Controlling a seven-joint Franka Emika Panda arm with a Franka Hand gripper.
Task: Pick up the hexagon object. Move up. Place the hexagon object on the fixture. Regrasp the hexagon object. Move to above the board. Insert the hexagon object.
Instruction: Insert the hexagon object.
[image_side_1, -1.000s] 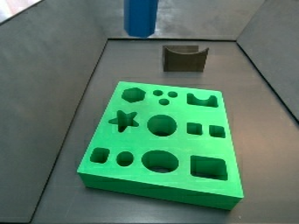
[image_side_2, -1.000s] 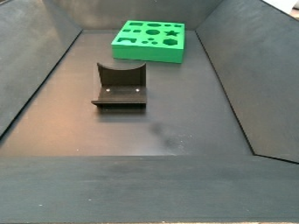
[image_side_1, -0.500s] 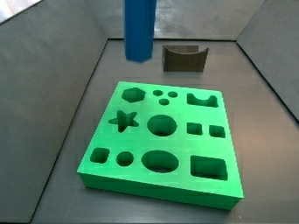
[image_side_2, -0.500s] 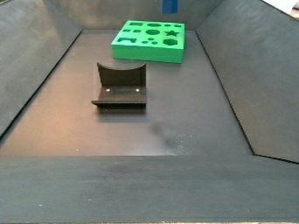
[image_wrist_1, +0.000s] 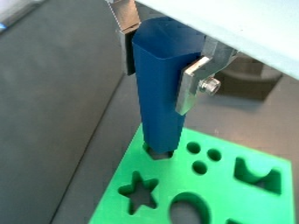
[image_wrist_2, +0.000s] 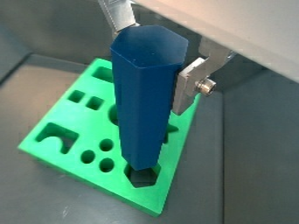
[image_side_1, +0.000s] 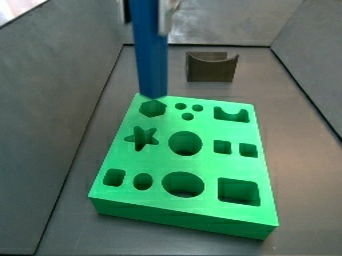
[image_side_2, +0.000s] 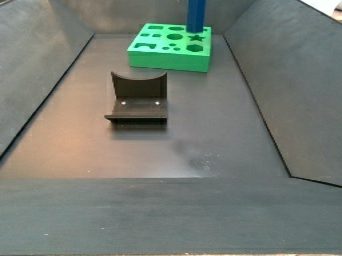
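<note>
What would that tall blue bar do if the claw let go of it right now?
Upright over the board's hexagon hole, the hexagon object would probably drop in. It looks stiff. Freestanding it might topple, but flat sides resist rolling. The gripper clamps its upper part.

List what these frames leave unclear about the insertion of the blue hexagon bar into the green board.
- Gripper: in both side views it is cut off by the picture's edge; in one of them only the hexagon object shows.
- Bar's lower end: in both wrist views it shows above the hole, but not clearly how high.
- In a side view, the board is too small to tell which hole the bar meets.
- The fixture stands apart.
</note>
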